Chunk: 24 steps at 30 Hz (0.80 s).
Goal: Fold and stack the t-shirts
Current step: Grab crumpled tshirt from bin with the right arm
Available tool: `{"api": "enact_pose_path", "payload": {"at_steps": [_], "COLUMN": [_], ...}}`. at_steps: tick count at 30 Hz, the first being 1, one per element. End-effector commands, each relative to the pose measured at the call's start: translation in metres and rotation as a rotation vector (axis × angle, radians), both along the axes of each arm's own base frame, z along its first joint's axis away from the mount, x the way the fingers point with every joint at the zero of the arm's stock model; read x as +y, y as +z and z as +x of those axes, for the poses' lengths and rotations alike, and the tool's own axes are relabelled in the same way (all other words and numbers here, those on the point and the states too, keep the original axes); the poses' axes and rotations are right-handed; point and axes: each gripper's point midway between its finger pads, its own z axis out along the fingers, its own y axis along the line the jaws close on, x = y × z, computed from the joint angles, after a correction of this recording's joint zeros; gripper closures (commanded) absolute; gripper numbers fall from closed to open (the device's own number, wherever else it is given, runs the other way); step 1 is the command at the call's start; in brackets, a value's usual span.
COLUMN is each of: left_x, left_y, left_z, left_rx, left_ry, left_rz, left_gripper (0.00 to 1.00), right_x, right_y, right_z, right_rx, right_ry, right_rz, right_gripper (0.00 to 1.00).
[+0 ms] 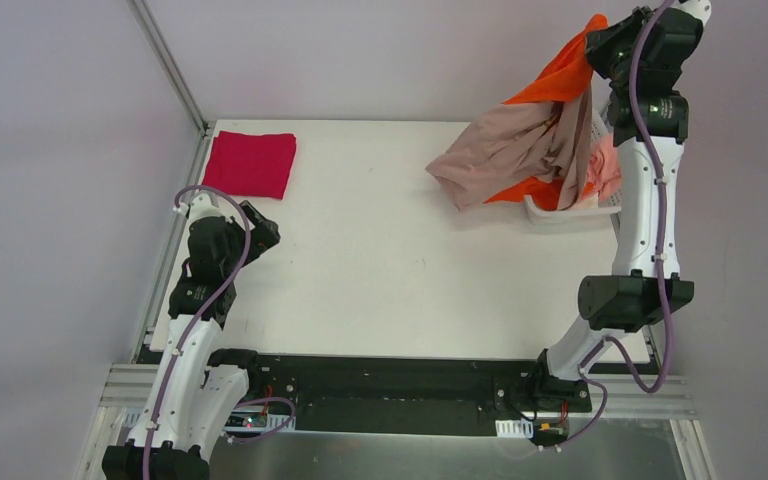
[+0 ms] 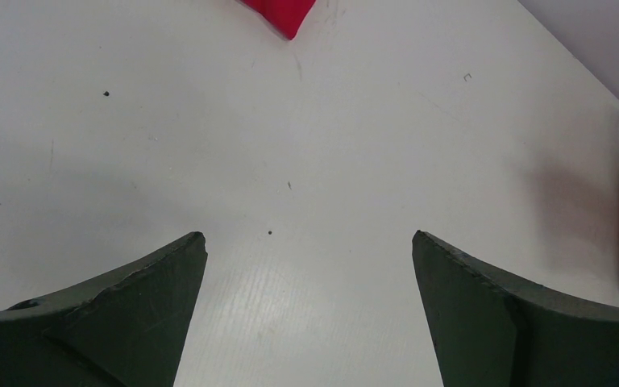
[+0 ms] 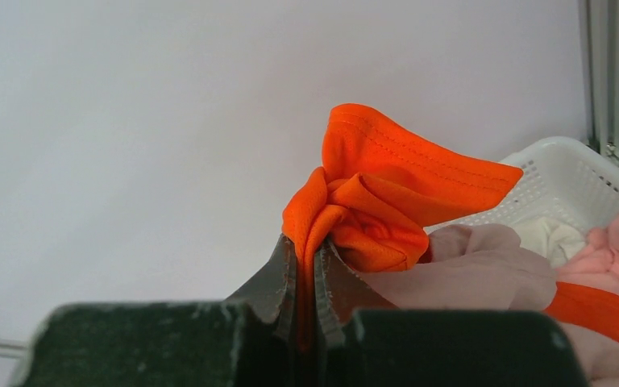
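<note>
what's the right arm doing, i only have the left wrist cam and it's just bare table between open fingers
Observer: The right gripper is shut on a bunched fold of the orange t-shirt and holds it up over the white basket.
Operator: anything hanging off it
Observer: Yes, a dusty-pink t-shirt hangs tangled with the orange one and trails out of the basket toward the table's middle.
Operator: that red corner at the top of my view, is it folded
Observer: It is the crimson t-shirt, folded into a flat rectangle at the far left corner of the table.
</note>
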Motion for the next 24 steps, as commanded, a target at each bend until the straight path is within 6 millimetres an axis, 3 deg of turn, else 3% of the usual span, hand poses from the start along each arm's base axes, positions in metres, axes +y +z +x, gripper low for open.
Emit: {"api": "enact_pose_path", "payload": {"at_steps": [1,6,12,20,24], "left_x": [0.001,0.003,0.006,0.005,0.005], "left_y": [0.001,-0.001,-0.004,-0.011,-0.012], "left_z": [-0.001,-0.001,0.001,0.004,0.004], "left_rx": [-0.003,0.005,0.019,0.050,0.054], "left_ry": [-0.012,-0.007,0.007,0.002,0.002], "left_rz": [0.026,0.033,0.041,0.040,0.040], "left_gripper": [0.00,0.00,0.00,0.00,0.00], "right_x": [-0.014,-0.043,-0.089,-0.135,-0.162], "right_y": [0.028,0.033,0.053,0.042,0.046], "right_z": [0.005,0.013,0.006,0.004,-0.002], "right_rx": [-0.091,-0.090,-0.112,-0.067,-0.049], "right_ry": [-0.075,-0.204,-0.395,-0.520,-0.609], "right_rz": [-0.043,-0.108,-0.192,-0.243,-0.306], "right_gripper": [1.00,1.00,1.00,1.00,1.00]}}
